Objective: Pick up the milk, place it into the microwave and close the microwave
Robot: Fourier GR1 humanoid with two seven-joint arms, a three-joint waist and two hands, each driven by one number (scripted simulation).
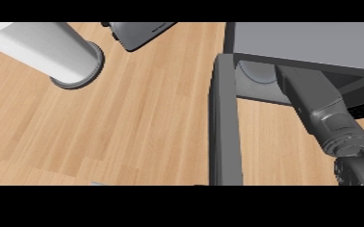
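One robot hand [353,171], the right, was hidden inside the microwave; its state could not be told. Its grey forearm [313,101] ran up into the open microwave [298,41]. The door [225,125] stood open at centre. The milk could not be seen. A pale cylinder [53,50] stood on the table [142,125], upper left.

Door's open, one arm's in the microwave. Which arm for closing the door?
Probably left: the right arm reaches into the microwave on the inner side of the open door.
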